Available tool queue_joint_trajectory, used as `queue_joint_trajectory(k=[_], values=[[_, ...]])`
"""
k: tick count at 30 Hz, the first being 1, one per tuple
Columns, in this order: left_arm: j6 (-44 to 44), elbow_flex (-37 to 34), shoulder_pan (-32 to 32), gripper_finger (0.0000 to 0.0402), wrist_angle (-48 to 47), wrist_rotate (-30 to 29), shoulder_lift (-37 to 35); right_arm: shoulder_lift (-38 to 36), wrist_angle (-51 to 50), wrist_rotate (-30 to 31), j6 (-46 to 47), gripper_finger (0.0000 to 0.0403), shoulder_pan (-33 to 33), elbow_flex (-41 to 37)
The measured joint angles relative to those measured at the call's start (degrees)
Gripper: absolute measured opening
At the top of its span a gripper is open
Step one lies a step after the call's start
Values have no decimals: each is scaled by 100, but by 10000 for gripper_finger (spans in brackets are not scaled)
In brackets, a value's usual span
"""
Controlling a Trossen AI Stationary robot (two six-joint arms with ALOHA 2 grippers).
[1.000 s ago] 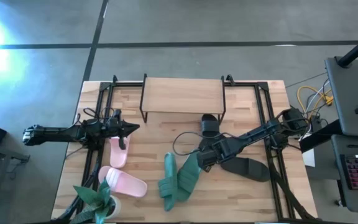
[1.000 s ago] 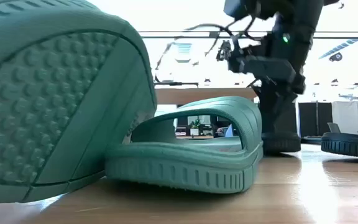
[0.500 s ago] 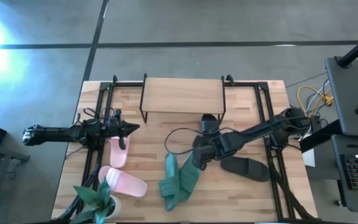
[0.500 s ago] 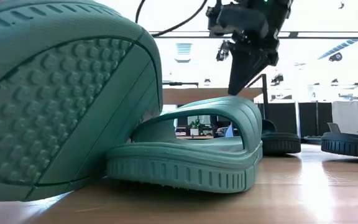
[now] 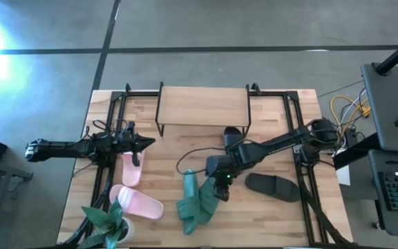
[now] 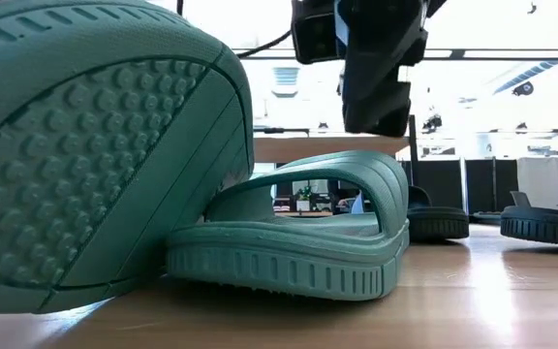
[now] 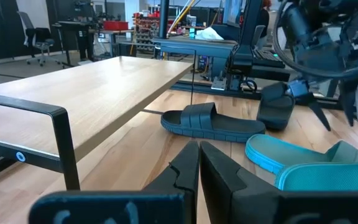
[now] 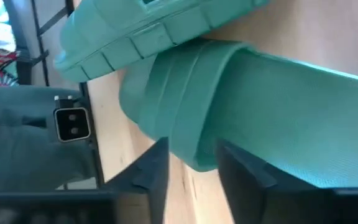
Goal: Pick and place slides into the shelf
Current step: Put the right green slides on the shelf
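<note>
Jaws of our right gripper [image 8: 188,171] stand apart over the strap of the flat teal slide [image 5: 206,199], at six o'clock from the shelf [image 5: 203,106]. Our left gripper [image 5: 146,143], jaws together, waits at nine o'clock over a pink slide [image 5: 131,168]. Two black slides [image 7: 211,123] lie on the worktop [image 5: 268,218] near the shelf's right legs.

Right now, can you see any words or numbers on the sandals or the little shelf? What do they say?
No text can be read in any view.
Teal-green slides: only moulded tread bumps and ridges.
Black slide: plain ribbed strap, no brand.
Pink slides: no print visible.
Shelf: bare wood; a small round blue mark on its leg, too small to read.
</note>
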Motion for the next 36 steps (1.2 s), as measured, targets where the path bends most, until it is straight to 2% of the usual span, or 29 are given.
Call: queue_joint_trajectory(k=[5,9,12,19,22,24,30,31,36], values=[[1,0,2,0,0,0,0,352,301,-192,-6,196,-18,2],[-1,0,2,0,-2,1,-1,571,652,-495,101,222,-16,21],[-1,0,1,0,-6,0,-1,759,841,-720,190,230,-5,31],[0,0,2,0,-6,1,0,960,903,-750,166,222,49,174],[-1,0,2,0,-1,0,2,982,963,-948,167,199,57,205],[1,0,0,0,-4,0,-9,976,1060,-971,161,169,68,244],[1,0,0,0,-1,1,0,975,1058,-989,189,36,73,267],[1,0,0,0,-2,0,0,970,1059,-1000,194,23,81,271],[0,0,2,0,-2,0,0,811,728,-895,442,13,115,305]])
